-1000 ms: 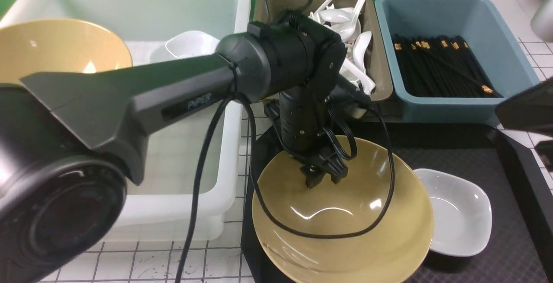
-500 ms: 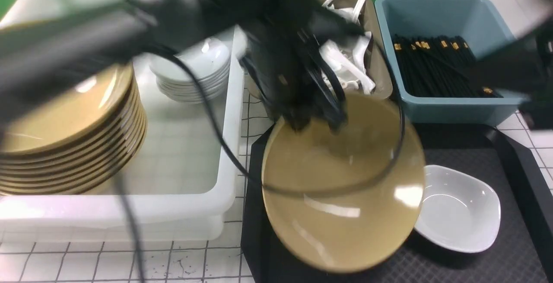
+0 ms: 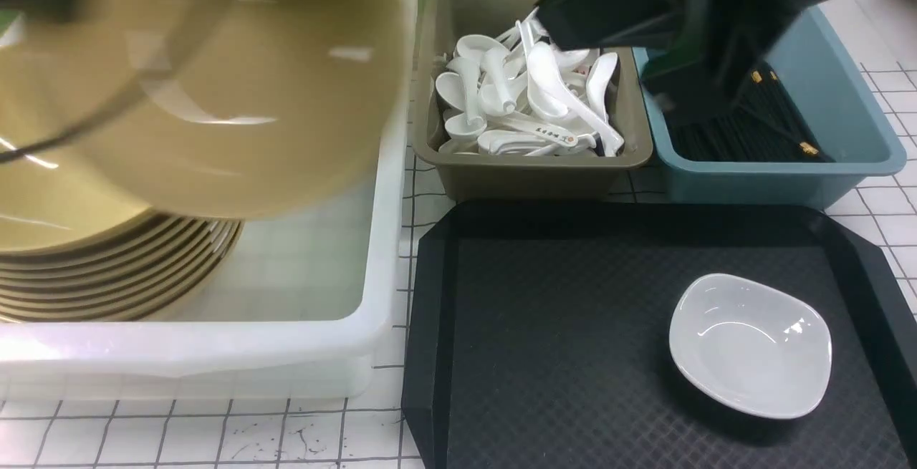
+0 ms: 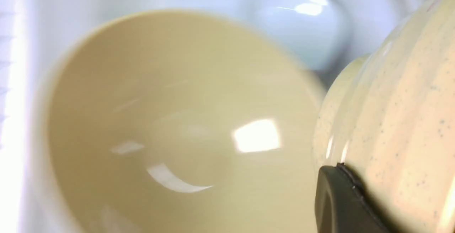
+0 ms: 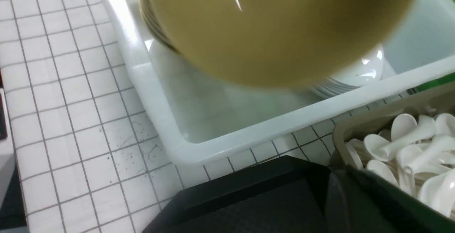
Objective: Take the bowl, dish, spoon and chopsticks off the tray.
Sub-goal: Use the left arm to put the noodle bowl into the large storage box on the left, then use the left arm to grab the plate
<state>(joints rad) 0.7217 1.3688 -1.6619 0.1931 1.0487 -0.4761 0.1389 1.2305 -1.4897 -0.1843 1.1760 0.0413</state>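
Close-up: tool finger (image 4: 341,204) pressed on speckled bowl (image 4: 394,94), w/ blurry yel. bowl (image 4: 170,119) & wht dish (image 4: 302,30) beyond.

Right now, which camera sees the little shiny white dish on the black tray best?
The front view: the small glossy white dish sits whole and sharp on the black plastic tray. Neither wrist view shows it.

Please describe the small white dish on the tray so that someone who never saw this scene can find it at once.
Find the big black tray right of the white tub. On its right part lies the small white dish, alone. It is glossy, shallow and rounded-square, unlike the white spoons in the brown bin behind the tray.
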